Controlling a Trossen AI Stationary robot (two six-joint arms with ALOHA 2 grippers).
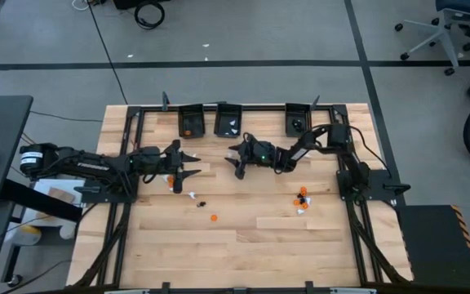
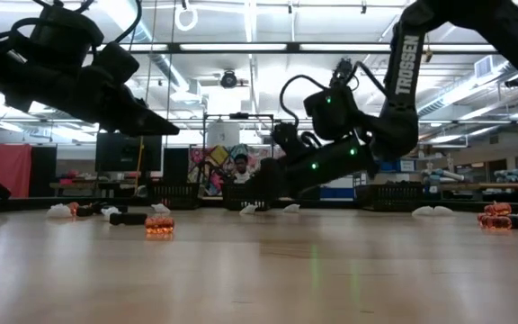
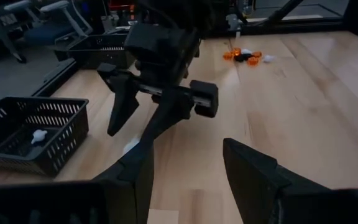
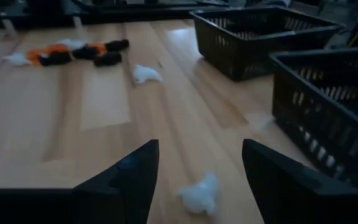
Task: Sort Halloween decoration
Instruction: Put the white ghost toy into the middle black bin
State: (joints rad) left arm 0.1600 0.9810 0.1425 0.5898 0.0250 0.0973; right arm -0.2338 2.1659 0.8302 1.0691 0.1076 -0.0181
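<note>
Spread wide, the right claw [image 4: 194, 171] hovers just over a tiny white trinket [image 4: 199, 194] on the pale wooden tabletop [image 1: 243, 245], near the black mesh bins [image 1: 228, 120]. Leftward, the left claw [image 1: 188, 163] also stands spread, above orange, white and black trinkets [image 1: 181, 186]; more trinkets [image 1: 301, 200] lie at right.

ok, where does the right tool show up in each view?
High view: right tool just left of table centre, in front of the bins, open.
Low view: centre, hanging above the wood.
Left wrist view: centre, facing the camera.
Right wrist view: its own two fingers along the bottom edge.
Shared landmark: middle bin holding white pieces, visible in the high view and both wrist views.
</note>
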